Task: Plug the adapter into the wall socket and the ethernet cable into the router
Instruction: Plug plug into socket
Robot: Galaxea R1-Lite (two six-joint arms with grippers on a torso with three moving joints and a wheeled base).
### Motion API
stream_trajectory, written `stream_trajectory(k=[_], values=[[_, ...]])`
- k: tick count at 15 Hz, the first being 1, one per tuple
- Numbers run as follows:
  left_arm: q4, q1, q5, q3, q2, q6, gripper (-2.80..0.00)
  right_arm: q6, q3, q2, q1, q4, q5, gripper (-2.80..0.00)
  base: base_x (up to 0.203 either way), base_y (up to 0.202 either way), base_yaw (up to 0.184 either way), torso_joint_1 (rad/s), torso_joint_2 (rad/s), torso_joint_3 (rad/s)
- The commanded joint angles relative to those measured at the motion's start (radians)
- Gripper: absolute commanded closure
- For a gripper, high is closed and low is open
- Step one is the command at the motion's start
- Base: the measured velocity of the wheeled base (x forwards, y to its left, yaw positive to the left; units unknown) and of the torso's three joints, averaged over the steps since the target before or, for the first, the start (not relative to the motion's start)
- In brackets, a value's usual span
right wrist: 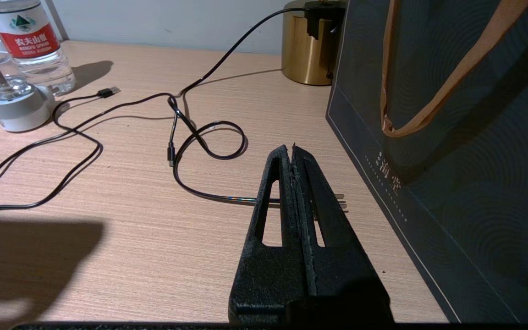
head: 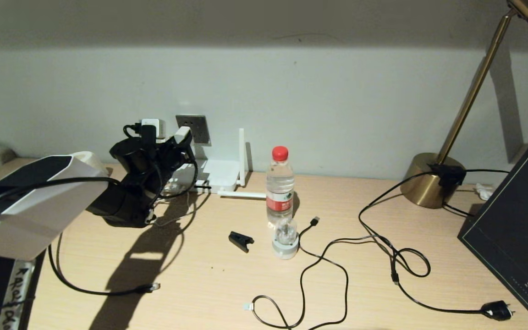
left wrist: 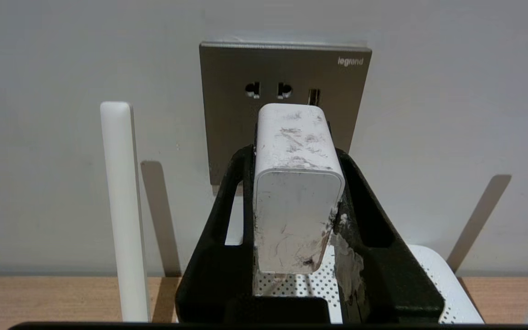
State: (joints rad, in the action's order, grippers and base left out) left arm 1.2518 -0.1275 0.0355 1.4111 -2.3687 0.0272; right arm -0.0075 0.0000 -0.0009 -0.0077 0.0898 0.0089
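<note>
Two grippers: left gripper [left wrist: 298, 201] clamping the adapter [left wrist: 297, 192], holding it up at the wall socket [left wrist: 227, 110]; right gripper [right wrist: 293, 153] pressed fully closed, gripping nothing, hanging over the surface [right wrist: 122, 238] beside a dark bag [right wrist: 452, 137].
Containers: water bottle [head: 279, 183] standing capped, with clear liquid showing inside.
Around: router [head: 220, 174] sitting just under the socket; ethernet cable [head: 103, 288] lying on the surface near the left arm.
Hidden: adapter's prongs and their contact with the socket not showing.
</note>
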Motion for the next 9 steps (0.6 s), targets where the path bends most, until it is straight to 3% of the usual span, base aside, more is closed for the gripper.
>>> stream_trajectory(k=[1, 9], values=[[0.006, 0.0, 0.001, 0.004, 0.002, 0.0, 0.0, 0.0, 0.035, 0.001, 0.0, 0.001, 0.0, 0.0, 0.0, 0.0, 0.0, 0.0, 0.0, 0.0], [-0.024, 0.003, 0.001, 0.049, -0.009, -0.008, 0.0, 0.0, 0.035, 0.001, 0.0, 0.001, 0.0, 0.0, 0.0, 0.0, 0.0, 0.0, 0.0, 0.0]])
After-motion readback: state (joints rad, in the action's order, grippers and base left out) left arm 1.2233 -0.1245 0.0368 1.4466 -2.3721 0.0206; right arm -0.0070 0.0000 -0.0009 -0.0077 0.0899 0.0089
